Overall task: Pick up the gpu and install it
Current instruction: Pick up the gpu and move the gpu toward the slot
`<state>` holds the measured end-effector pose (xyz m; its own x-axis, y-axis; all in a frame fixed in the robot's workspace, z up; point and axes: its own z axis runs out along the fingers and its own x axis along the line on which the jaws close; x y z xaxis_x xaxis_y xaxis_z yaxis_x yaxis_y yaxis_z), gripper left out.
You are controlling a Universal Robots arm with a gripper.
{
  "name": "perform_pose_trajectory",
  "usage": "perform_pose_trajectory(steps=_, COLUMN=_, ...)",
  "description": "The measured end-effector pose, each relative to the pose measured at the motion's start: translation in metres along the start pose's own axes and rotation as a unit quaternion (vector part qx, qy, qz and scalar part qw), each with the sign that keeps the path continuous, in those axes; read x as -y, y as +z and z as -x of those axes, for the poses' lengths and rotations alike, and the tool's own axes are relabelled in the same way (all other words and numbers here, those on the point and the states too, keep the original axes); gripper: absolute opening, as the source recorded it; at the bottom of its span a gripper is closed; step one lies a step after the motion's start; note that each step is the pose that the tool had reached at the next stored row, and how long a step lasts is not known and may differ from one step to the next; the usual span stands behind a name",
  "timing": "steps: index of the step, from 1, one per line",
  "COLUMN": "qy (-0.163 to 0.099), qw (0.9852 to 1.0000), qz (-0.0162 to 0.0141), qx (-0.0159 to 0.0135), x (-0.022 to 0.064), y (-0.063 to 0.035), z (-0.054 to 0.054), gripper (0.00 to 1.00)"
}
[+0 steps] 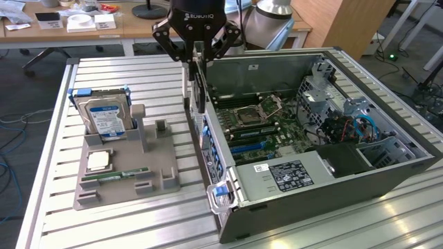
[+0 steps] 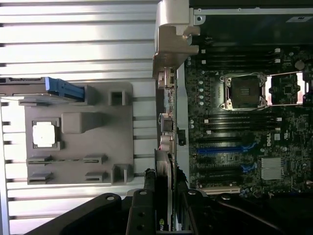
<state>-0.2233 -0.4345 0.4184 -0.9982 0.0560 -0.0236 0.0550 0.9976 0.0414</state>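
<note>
At the exterior view's far left, loose cables are trailing over the grey floor (image 1: pixel 17 155), and behind them a pale wooden desk (image 1: pixel 41 32) is carrying small white boxes (image 1: pixel 82 22). The slatted aluminium desk (image 1: pixel 132 228) is taking up the foreground, its ribs catching the light. A grey plastic holder (image 1: pixel 124 161) is lying flat on its left part. A silver hard drive with a blue-white label (image 1: pixel 105 118) is standing upright in the holder's far slot, a square silvery processor chip (image 1: pixel 99 161) is sitting in a recess nearer the camera, and a slim green memory stick (image 1: pixel 114 177) is lying just in front of it. To the right, the black pincer (image 1: pixel 198 58) is hanging from above, its fingers drawn in narrowly and clamping the top of the gpu (image 1: pixel 198 88), a thin, flat, dark card. The card is hanging upright and edge-on along the left wall of the open dark-grey computer case (image 1: pixel 332 202); whether it is touching that wall I cannot tell. Inside the case, the dark green motherboard (image 1: pixel 266 129) is lying face up with its empty square processor socket (image 1: pixel 258 111) showing, and blue cables (image 1: pixel 363 124) are curling by the metal drive cage farther right. A tall wooden cabinet (image 1: pixel 346 21) is standing behind the case.
</note>
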Motion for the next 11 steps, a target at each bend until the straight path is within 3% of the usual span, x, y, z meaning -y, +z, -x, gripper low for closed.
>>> perform_pose_trajectory(steps=11, qy=0.0, qw=1.0, qz=0.0, qx=0.0, x=-0.0013, y=0.0005, z=0.019, gripper=0.26)
